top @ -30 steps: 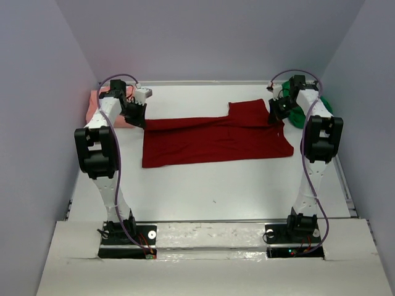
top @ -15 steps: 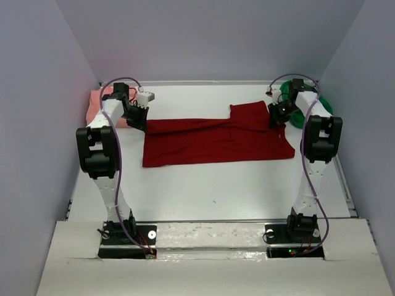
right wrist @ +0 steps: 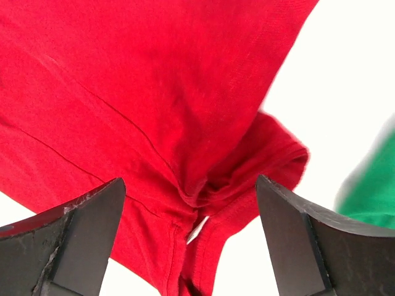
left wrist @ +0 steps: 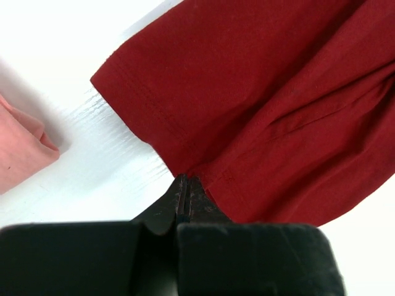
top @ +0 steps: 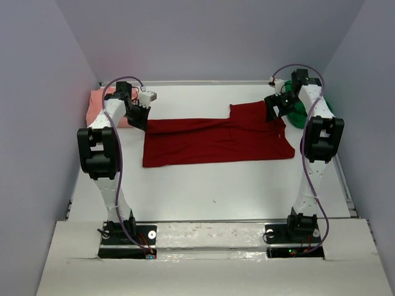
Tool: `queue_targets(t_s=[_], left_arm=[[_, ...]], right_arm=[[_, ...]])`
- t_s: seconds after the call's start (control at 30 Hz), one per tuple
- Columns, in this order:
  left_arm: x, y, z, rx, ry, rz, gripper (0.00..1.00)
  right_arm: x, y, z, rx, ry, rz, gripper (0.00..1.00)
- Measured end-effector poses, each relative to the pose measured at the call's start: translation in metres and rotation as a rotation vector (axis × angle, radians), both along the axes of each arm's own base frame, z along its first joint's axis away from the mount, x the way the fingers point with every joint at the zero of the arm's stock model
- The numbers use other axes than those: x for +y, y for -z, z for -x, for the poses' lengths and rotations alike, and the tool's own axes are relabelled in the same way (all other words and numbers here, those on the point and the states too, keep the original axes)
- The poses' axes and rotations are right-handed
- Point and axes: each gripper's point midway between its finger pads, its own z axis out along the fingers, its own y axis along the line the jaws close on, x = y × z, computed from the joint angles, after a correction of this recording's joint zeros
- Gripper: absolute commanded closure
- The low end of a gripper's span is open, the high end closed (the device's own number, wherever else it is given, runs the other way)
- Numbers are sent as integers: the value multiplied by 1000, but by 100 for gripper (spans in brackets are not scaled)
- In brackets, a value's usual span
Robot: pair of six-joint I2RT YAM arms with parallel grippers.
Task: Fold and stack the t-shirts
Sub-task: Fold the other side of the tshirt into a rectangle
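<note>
On the surface [top: 210,185] our left claw [left wrist: 182,185] pinches a hem of the red shirt [top: 216,139], likely to hold it for folding, our right claw [right wrist: 188,191] spread above it.

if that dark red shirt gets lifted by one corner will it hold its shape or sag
Likely floppy: the dark red t-shirt lies creased and bunches into folds below the open right gripper. Probably light, since the left gripper pinches just a thin hem. Pushed, it would probably wrinkle rather than slide whole.
</note>
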Motion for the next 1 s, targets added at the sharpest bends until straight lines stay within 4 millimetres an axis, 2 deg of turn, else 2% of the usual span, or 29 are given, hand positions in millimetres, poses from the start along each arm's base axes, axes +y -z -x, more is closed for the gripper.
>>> queue_targets(t_s=[0.17,0.33,0.43,0.57,0.67,1.0], left_arm=[[-1,-11,-1,-27,-3,-17,100],[-2,-23,-1,-53,-7,-25,100],[-5,-29,-1,-69,-5,-33,100],[-11,-33,-3,-87,1,-40,100],[-14,-32,-5,-101,-3,-52,100],[-1,-25,-15,-130,-80,-115,100]], right_arm=[[0,-27,-16,-74,16,-6,7],[3,-49,-15,-108,40,-19,7],[4,-63,-8,-130,46,-25,7],[6,-65,5,-126,51,-29,7],[8,-59,9,-112,52,-38,7],[14,-46,11,-99,53,-75,7]])
